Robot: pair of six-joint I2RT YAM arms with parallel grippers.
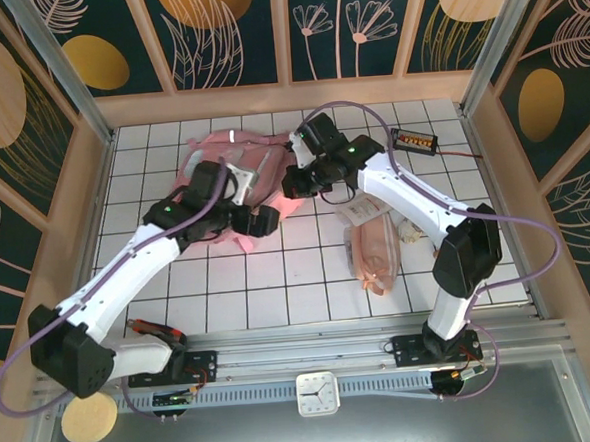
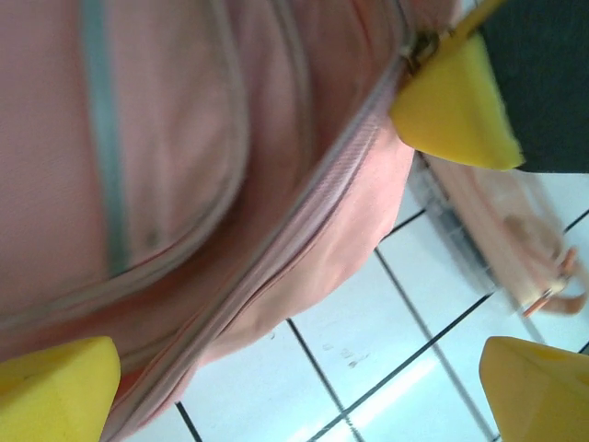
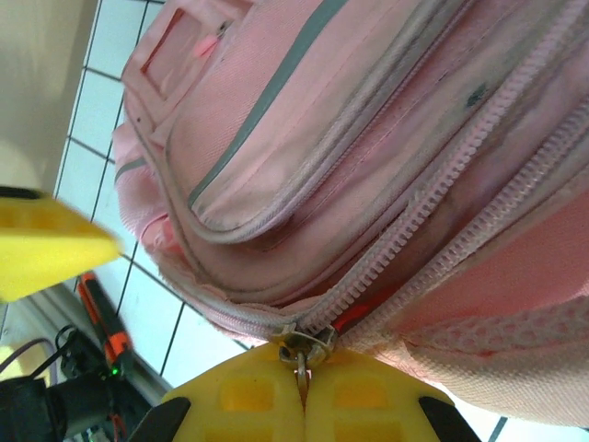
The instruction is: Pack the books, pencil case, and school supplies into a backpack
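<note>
The large soft pink fabric backpack [image 1: 252,169] lies flat on the white tiled table [image 1: 279,292], at the far side, between the two arms. It is limp cloth and looks light, and it does not keep its shape. If you pull at one place, I think the whole bag will slide or wrinkle instead of opening. So in my judgement one hand must hold the fabric down while the other moves the zip. The best place to take hold is the small metal zipper pull [image 3: 299,354], because the smooth panels give nothing to grip.

Your right gripper [image 3: 304,391] has its yellow fingers pressed together and pinches this pull, at the end of the pink zipper track [image 3: 442,203]. Your left gripper [image 2: 294,396] has its fingers spread wide and holds nothing. It hangs just beside the bag's edge, above the tiles.

About the contents: the two rows of teeth part a little and something reddish shows behind them, but I cannot tell what is inside. The soft oblong pale-pink pencil case [image 1: 372,248] lies outside the bag, on the tiles near the right arm. The flat clear-and-white packet of school supplies [image 1: 360,212] lies just beside it, toward the bag. Both look light and floppy, so take them at the middle.
</note>
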